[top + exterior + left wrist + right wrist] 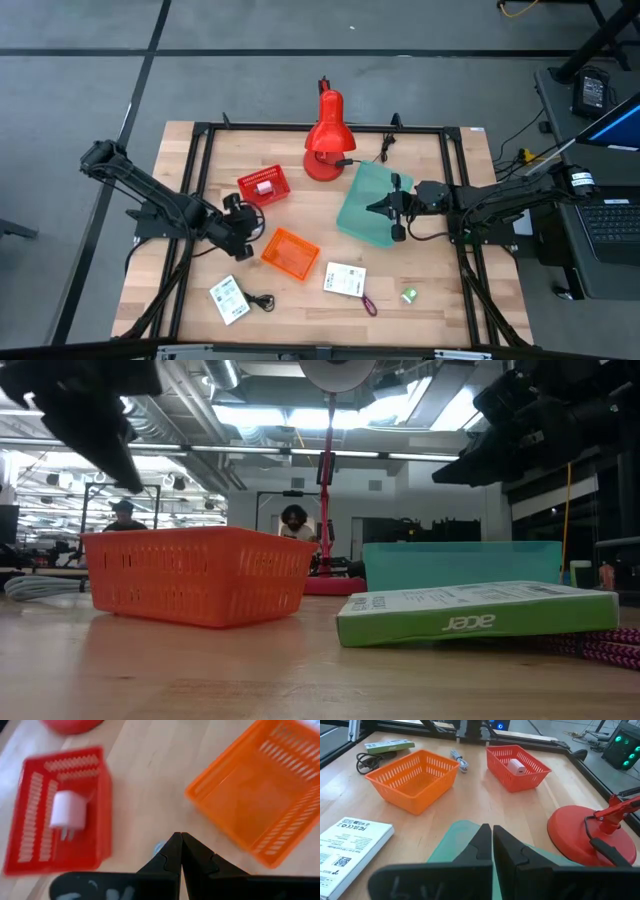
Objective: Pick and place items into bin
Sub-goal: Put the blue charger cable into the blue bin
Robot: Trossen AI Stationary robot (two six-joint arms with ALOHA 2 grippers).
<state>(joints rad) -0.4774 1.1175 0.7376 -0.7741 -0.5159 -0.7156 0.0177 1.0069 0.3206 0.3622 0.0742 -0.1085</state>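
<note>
My left gripper (240, 217) is shut and hovers between a red basket (263, 186) and an orange basket (290, 252). A small blue-silver piece (460, 761) lies on the wood just below its fingers (179, 851). A pale pink-white cube (67, 810) rests inside the red basket. My right gripper (386, 208) is shut above a teal bin (365, 212). Near the table's near edge lie two white printed boxes (229, 298) (345, 280), a black coiled cable (262, 300), a purple strap (368, 303) and a small green piece (408, 295).
A big red desk lamp (325, 140) stands at the far side, its base beside the teal bin. A black frame (300, 127) runs round the table. The orange basket (200, 575) holds nothing. Bare wood shows between the baskets and the teal bin.
</note>
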